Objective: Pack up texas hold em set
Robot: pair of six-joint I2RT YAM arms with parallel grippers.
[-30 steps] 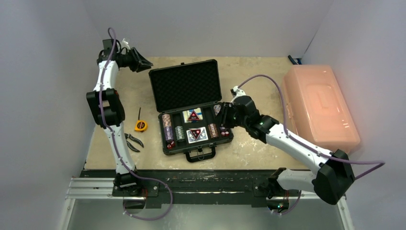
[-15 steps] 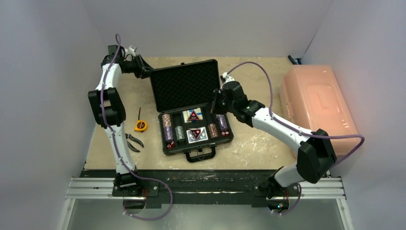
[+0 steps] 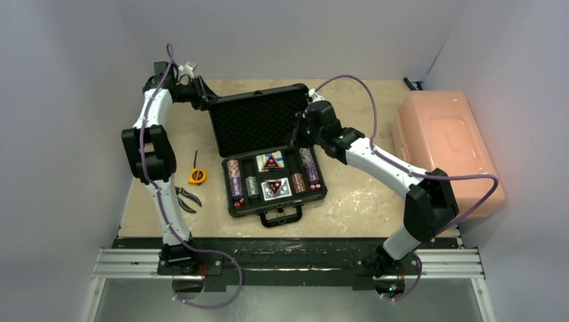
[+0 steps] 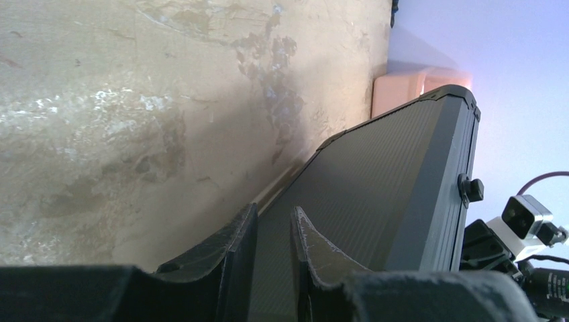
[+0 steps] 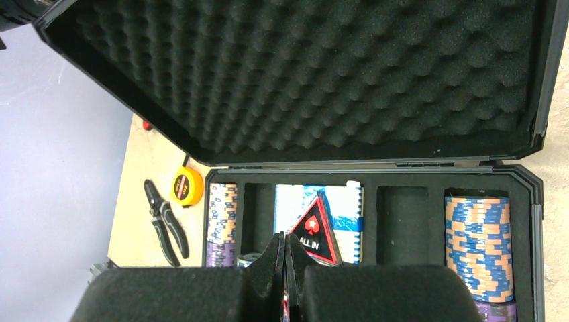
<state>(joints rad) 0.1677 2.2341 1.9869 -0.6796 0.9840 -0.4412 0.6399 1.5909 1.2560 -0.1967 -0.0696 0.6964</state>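
While open: case sits mid-table, chips and cards slotted in the tray.
Lid: tilted up, foam facing the tray.
Left gripper: fingers slightly parted, both behind the lid's far left corner; contact probably, unclear.
Right gripper: fingers pressed together, holding nothing, near the lid's right edge.
Closing well: push both corners evenly so hinges don't twist.
Beyond: pliers, tape measure, pink bin.
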